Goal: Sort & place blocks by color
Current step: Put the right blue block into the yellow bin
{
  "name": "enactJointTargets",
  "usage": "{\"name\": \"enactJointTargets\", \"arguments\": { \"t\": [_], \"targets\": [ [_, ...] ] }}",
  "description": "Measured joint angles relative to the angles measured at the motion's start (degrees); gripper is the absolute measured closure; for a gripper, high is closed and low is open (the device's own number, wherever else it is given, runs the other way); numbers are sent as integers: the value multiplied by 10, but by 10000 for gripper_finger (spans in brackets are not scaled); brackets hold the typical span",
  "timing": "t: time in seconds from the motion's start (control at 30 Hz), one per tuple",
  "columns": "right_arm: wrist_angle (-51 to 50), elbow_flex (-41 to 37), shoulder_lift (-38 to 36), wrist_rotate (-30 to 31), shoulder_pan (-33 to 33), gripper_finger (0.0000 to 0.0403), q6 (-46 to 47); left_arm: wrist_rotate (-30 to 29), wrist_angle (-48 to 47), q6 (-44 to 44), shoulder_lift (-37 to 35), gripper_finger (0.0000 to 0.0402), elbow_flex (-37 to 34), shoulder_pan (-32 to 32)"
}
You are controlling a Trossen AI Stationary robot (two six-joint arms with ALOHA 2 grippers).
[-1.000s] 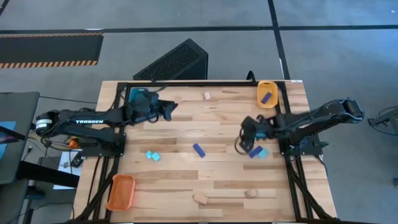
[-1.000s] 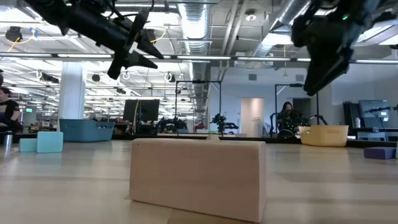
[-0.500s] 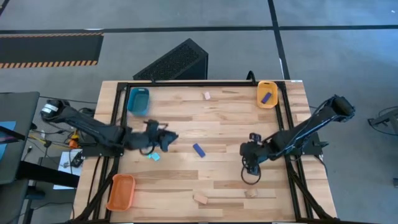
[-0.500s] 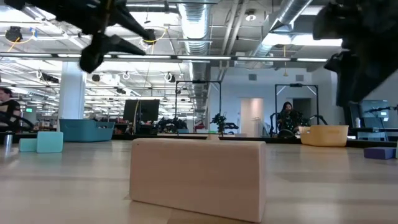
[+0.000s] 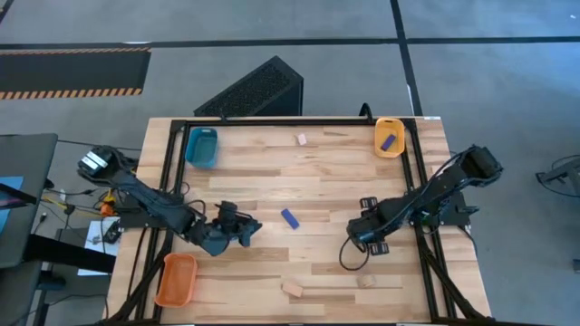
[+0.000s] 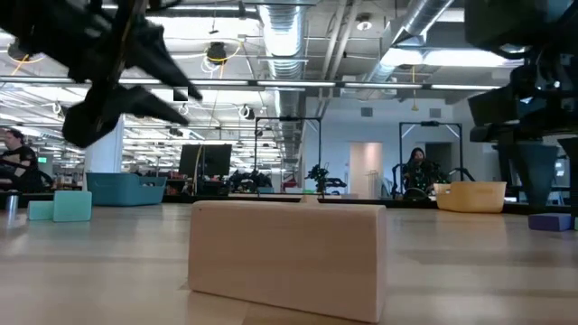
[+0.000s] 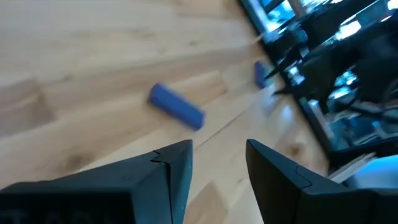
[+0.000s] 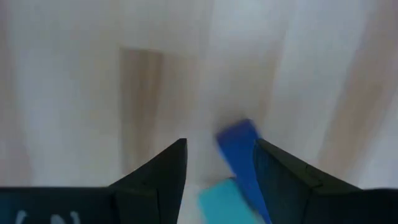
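The left gripper (image 5: 246, 228) hangs low over the table's left half, its fingers (image 7: 177, 171) parted with bare wood showing between them and nothing held. Taking the high view as a clock face centred on the table (image 5: 335, 177), this gripper sits at about 8 o'clock. Just to its 3 o'clock lies a dark blue block (image 5: 289, 218), flat on the wood and clear of the fingers; the left wrist view shows the same block (image 7: 176, 107) ahead of the fingertips.

The right gripper (image 5: 364, 234) is down at about 3 o'clock on the table. Its fingers (image 8: 165, 171) stand apart, and in the right wrist view a second dark blue block (image 8: 244, 158) and a light cyan block (image 8: 225, 200) lie touching each other in the gap; whether the fingers touch either block cannot be told.

A third dark blue block (image 5: 388, 141) rests inside the yellow-orange tray (image 5: 380, 131) at 1 o'clock. A small tan wood block (image 5: 302, 139) lies near 12 o'clock, and two more tan blocks sit near the front edge, one at 6 o'clock (image 5: 292, 289) and one at 5 o'clock (image 5: 365, 282). In the low view the nearest tan block (image 6: 287, 257) fills the foreground, with cyan blocks (image 6: 61, 207) far to its 9 o'clock.

The teal tray (image 5: 201, 146) stands at 10 o'clock, the orange tray (image 5: 177, 279) at 8 o'clock.
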Motion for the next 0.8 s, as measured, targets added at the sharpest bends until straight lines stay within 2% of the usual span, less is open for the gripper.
{"name": "enactJointTargets", "arguments": {
  "t": [0.13,0.27,0.57,0.63,0.8],
  "targets": [
    [2,-3,-8,5,-33,198,-33,29,7,8,37,267,11,4],
    [22,-34,-27,-11,-57,198,-69,64,4,57,54,267,32,10],
    [54,-50,-35,-54,-85,198,-104,62,-3,211,55,267,64,10],
    [54,-49,-35,-55,-87,198,-95,61,-4,226,55,267,64,14],
    [17,-11,-53,-54,-107,198,0,61,-17,229,55,267,64,33]
  ]
}}
